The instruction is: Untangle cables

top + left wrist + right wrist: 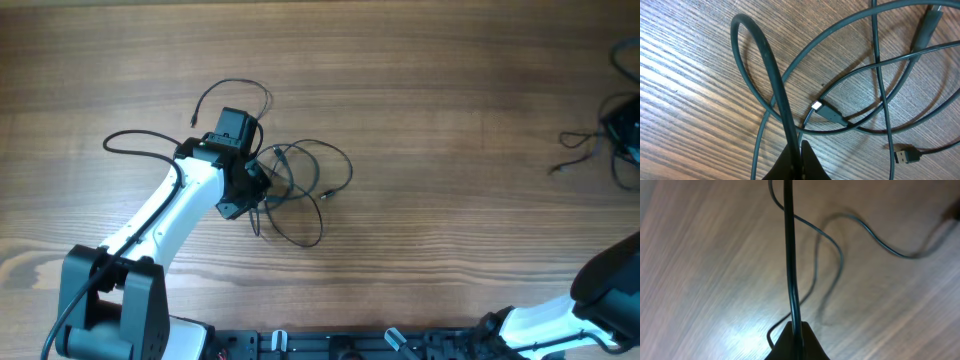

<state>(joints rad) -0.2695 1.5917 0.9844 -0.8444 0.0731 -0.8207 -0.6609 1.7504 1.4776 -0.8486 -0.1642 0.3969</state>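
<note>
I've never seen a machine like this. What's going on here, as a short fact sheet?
surface: wooden table
main item: thin black cables, looped over one another in a tangle
left claw: shut on one cable loop, just above the tangle
right claw: shut on a cable strand
loose ends: silver-tipped plug and second plug lying on the wood
progress: not yet untangled

We see the left arm (170,205) white-shelled with black joints, a thin black wire (78,312) along it, and a black base (120,310). The right arm (545,322) is white and black too. The left gripper (800,150) and right gripper (797,332) end in matte black fingers.
</note>
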